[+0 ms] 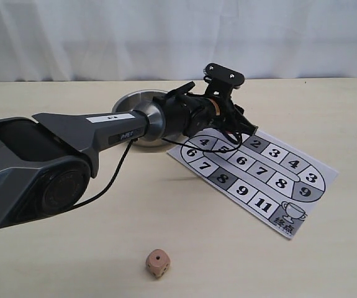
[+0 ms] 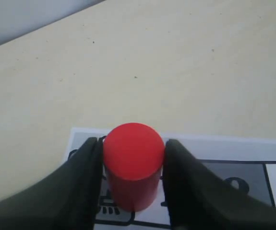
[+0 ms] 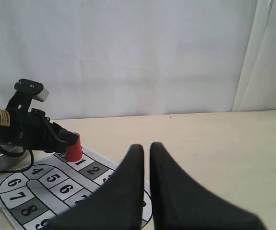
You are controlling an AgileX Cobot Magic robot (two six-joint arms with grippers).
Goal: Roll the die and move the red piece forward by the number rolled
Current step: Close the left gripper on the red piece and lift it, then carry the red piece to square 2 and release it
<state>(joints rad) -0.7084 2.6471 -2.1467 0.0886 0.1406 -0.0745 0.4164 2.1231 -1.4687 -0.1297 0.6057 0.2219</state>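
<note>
The red piece (image 2: 133,165) stands upright on the start square at the corner of the printed board (image 2: 253,148), beside square 1. My left gripper (image 2: 133,144) is shut on the red piece, one black finger pressed on each side. In the exterior view the left gripper (image 1: 246,127) reaches over the board (image 1: 262,177) and hides the piece. The right wrist view shows the red piece (image 3: 74,147) in those fingers. The die (image 1: 158,263) lies on the table near the front edge, far from both grippers. My right gripper (image 3: 146,149) is shut on nothing, above the table beside the board.
A steel bowl (image 1: 135,101) sits behind the left arm (image 1: 103,133), next to the board's far corner. A black cable (image 1: 113,177) hangs from the arm. The board carries numbered squares and a cup picture (image 1: 290,214) at its end.
</note>
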